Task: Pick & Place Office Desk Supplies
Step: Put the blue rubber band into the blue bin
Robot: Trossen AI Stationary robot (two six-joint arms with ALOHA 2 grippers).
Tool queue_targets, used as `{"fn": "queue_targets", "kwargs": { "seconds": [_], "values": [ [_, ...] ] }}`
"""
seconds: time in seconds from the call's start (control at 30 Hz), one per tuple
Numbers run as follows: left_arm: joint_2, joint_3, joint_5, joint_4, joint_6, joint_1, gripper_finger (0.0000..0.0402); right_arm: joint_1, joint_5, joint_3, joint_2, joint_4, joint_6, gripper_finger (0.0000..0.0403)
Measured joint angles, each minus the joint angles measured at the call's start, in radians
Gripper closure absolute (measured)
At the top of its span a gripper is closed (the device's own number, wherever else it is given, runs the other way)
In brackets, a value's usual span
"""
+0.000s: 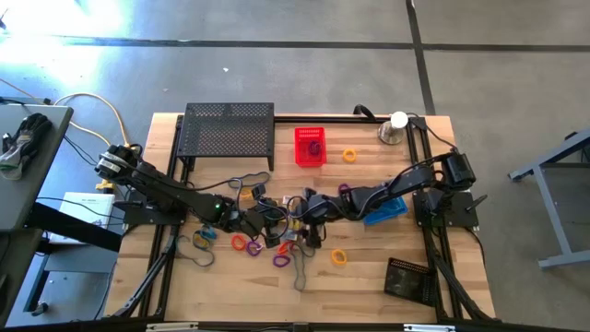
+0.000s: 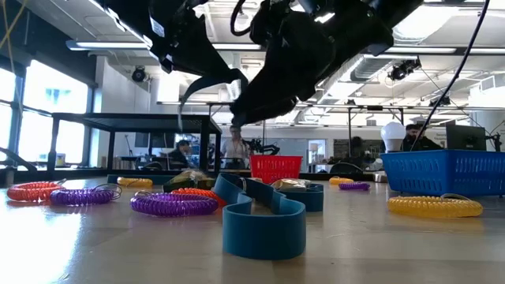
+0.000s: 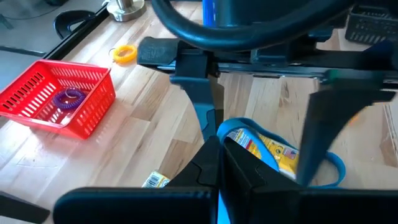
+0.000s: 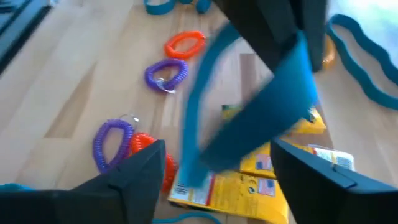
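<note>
Hovering mid-tabletop, the right tool [image 4: 214, 168] stands with fingers apart around a blue elastic band loop [image 4: 249, 118] above the yellow cardboard boxes [image 4: 261, 171]. The left tool [image 1: 241, 219], fingers together, pinches that band. Advise centring the right fingers before closing.

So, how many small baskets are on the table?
3: a red basket at the far edge, mid-table; a blue basket right of centre; a black basket at the near right corner.
</note>
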Motion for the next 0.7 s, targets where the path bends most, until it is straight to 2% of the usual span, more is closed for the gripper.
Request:
{"fn": "queue_targets", "kwargs": {
  "seconds": [0.17, 0.33, 0.5, 0.7],
  "values": [
    [0.000, 0.000, -0.002, 0.001, 0.000, 0.000, 0.0401, 0.000, -0.028, 0.000, -0.002, 0.039, -0.010, 0.0111],
    [0.000, 0.000, -0.002, 0.002, 0.000, 0.000, 0.0401, -0.003, -0.028, 0.000, -0.002, 0.034, -0.009, 0.0145],
    [0.000, 0.000, -0.002, 0.001, 0.000, 0.000, 0.0401, -0.003, -0.028, 0.000, -0.002, 0.033, -0.009, 0.0213],
    [0.000, 0.000, -0.002, 0.001, 0.002, 0.000, 0.0401, -0.004, -0.028, 0.000, -0.002, 0.033, -0.027, 0.0337]
  ]
}}
